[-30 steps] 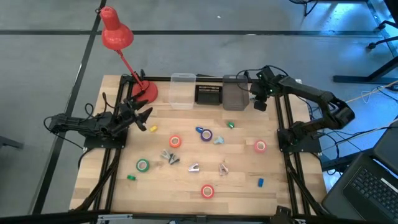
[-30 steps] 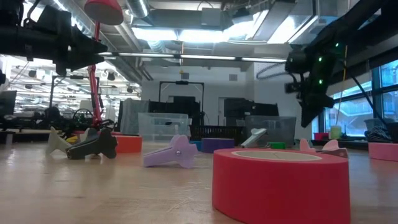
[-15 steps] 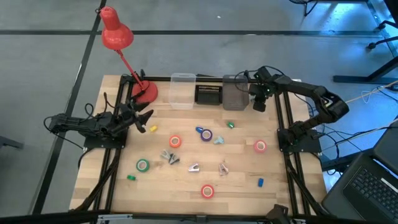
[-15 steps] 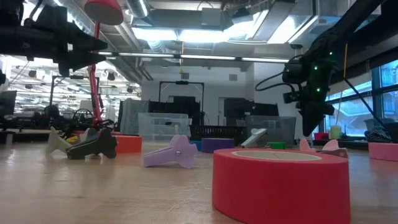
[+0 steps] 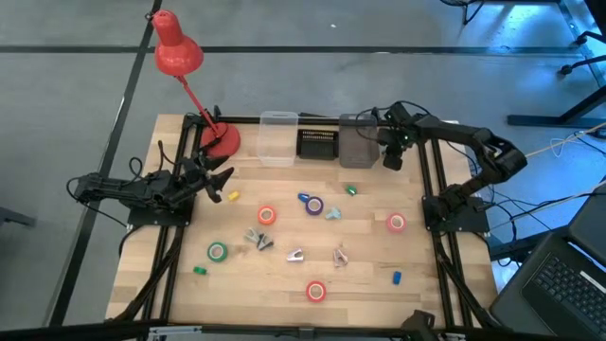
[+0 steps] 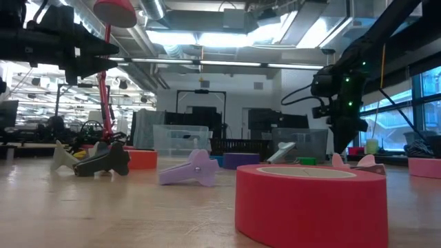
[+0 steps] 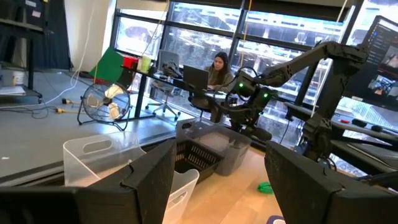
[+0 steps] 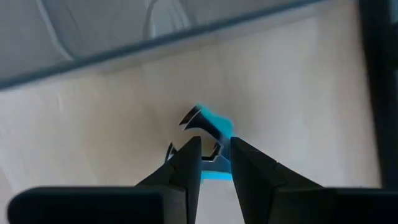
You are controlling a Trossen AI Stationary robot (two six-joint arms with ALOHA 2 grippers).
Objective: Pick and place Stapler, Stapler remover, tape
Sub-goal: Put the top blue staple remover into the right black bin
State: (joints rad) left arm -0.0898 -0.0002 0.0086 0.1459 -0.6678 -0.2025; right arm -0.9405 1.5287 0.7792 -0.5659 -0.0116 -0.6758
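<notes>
Remover (image 8: 209, 126), light blue, sits below the fingers of the R gripper (image 8: 214, 152), on the wood near the back edge, just beside the grey bin (image 5: 358, 142) toward the back-right corner. Step looks like reach-to-remover; next move prob needs a shift down, then grip. Tape rolls (image 5: 266, 215) lie mid-table, untouched. L gripper (image 5: 216, 180) waits at the left edge, jaws spread. Remover too small to see from above; stapler can't be made out.

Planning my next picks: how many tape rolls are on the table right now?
5. Red-orange roll left of centre, purple-blue roll at centre, red-orange roll on the right, green roll lower left, red-orange roll near the front edge. The bins at the back could hide more.
</notes>
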